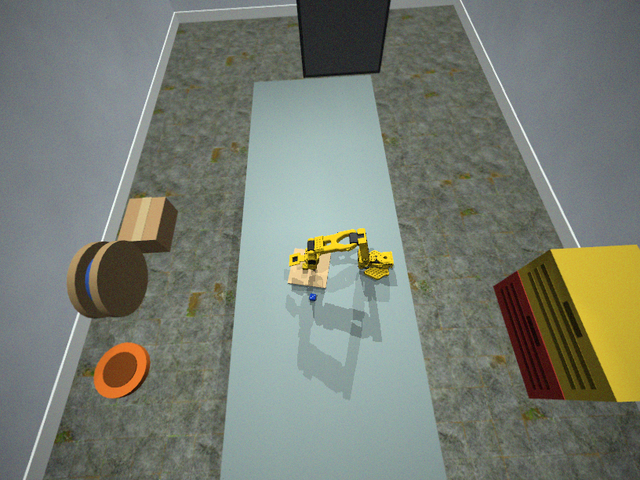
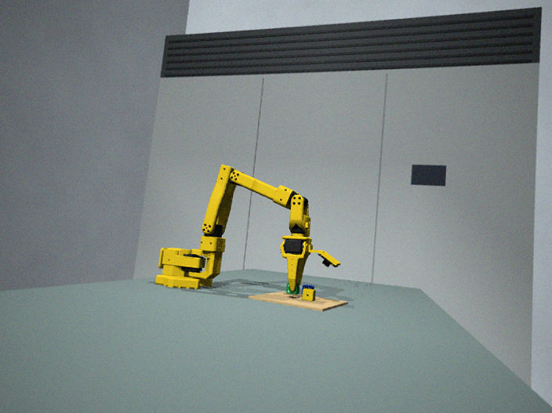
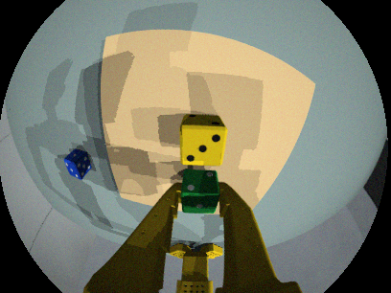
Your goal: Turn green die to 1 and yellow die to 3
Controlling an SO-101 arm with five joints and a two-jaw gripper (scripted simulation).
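My gripper (image 2: 291, 287) (image 3: 200, 195) is shut on the green die (image 3: 200, 183), low over the mat's near part in the wrist view; I cannot tell whether the die touches the mat. In that view its top face shows one pip, and the face toward the yellow die shows two pips. The yellow die (image 2: 308, 295) (image 3: 203, 145) sits on the tan mat (image 1: 319, 281) (image 2: 325, 304) (image 3: 287, 96) just beyond the green die, with three pips on top. The blue die (image 1: 312, 296) (image 2: 308, 286) (image 3: 78, 164) lies on the table off the mat; its top number is unclear.
The grey-blue table (image 1: 315, 154) (image 2: 246, 366) surrounds the mat. The arm base (image 1: 380, 262) (image 2: 178, 273) stands on the table beside the mat. Arm shadows fall over the mat and table. Boxes and a spool stand on the floor, away from the table.
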